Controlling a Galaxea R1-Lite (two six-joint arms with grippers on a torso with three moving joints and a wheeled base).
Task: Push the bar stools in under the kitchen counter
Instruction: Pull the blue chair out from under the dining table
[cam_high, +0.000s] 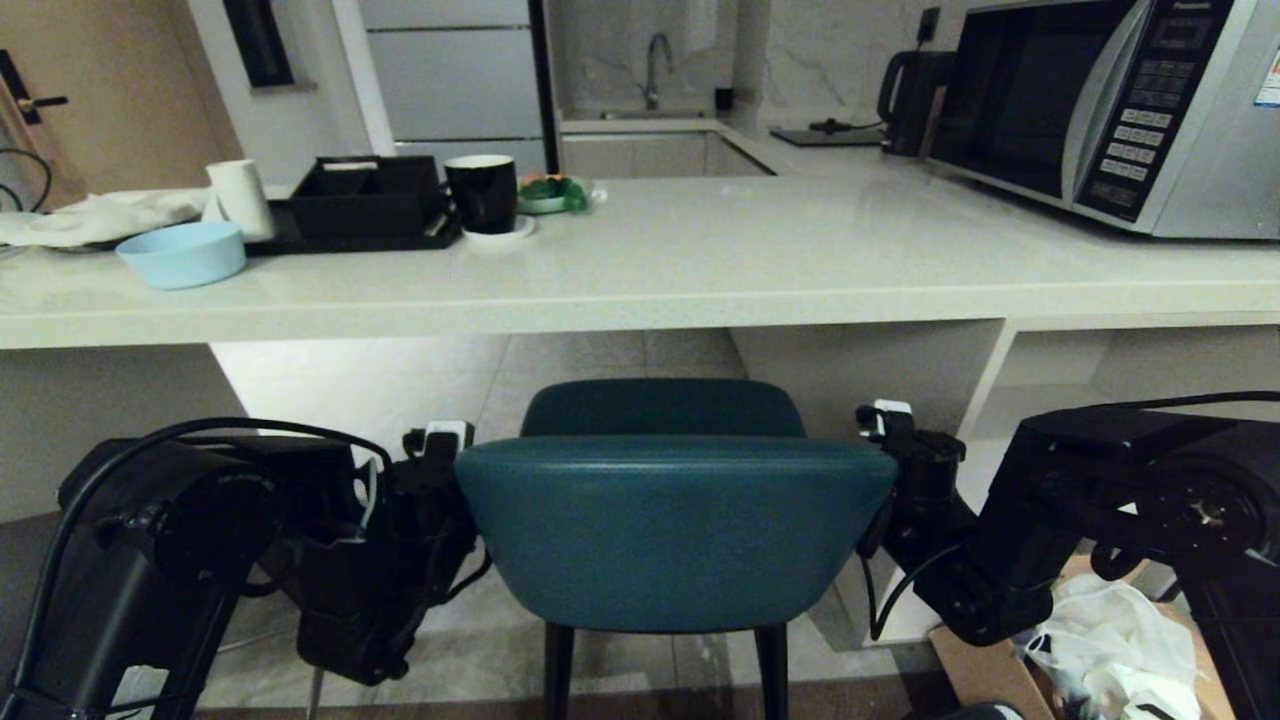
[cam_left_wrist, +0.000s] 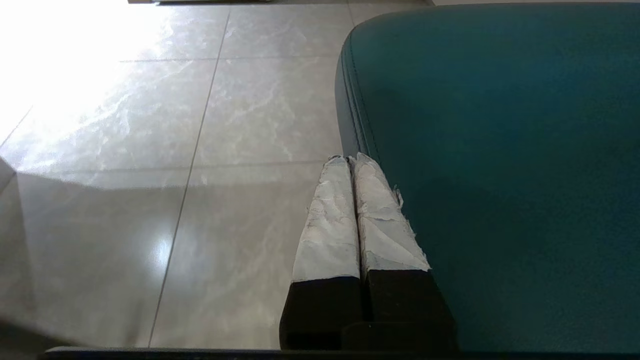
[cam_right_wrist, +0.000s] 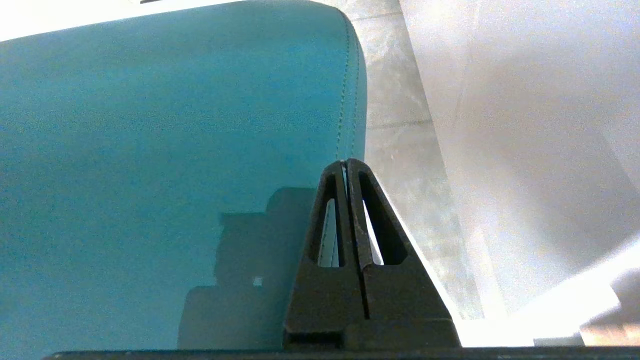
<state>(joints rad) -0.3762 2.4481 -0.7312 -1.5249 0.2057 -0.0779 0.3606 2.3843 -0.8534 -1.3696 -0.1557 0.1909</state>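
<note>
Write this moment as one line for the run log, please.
stool: teal stool facing kitchen counter | left gripper: shut, at backrest's left edge | right gripper: shut, at its right edge

The teal bar stool (cam_high: 670, 530) hides much of itself: its curved back covers most of the seat, and its thin black legs run off the bottom edge of the frame. At the right edge, the microwave (cam_high: 1120, 110) is cut off. The desk (cam_high: 700, 270) runs out of frame on both sides. In both wrist views the stool's back fills half the picture, its edges cropped.
</note>
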